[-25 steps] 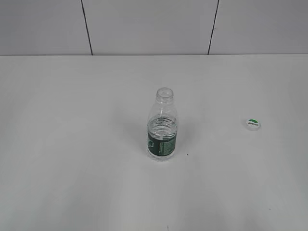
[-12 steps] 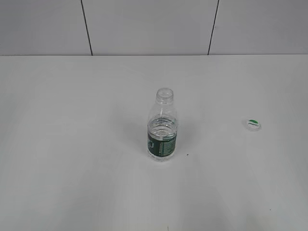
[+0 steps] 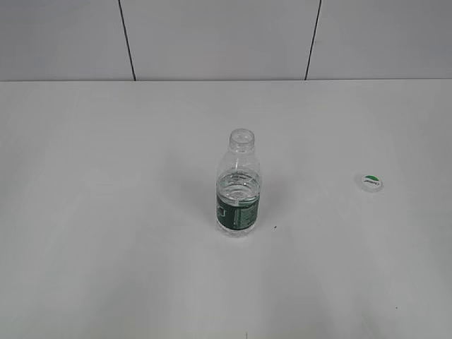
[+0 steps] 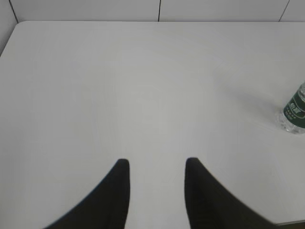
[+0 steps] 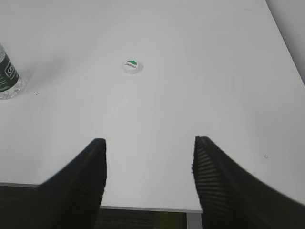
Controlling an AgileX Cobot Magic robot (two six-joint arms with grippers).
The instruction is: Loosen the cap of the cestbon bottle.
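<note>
The cestbon bottle [image 3: 238, 185] stands upright mid-table with its neck uncovered; its base also shows at the right edge of the left wrist view [image 4: 294, 113] and the left edge of the right wrist view [image 5: 7, 78]. The white cap [image 3: 371, 181] with its green mark lies flat on the table to the bottle's right, apart from it, and shows in the right wrist view [image 5: 130, 66]. My left gripper [image 4: 157, 164] is open and holds nothing, well to the left of the bottle. My right gripper [image 5: 148, 143] is open wider, empty, back near the table's front edge.
The white table [image 3: 106, 212] runs back to a pale panelled wall [image 3: 212, 35] with dark seams. The table's front edge [image 5: 143, 209] shows between the right fingers, with dark floor below. Neither arm appears in the exterior view.
</note>
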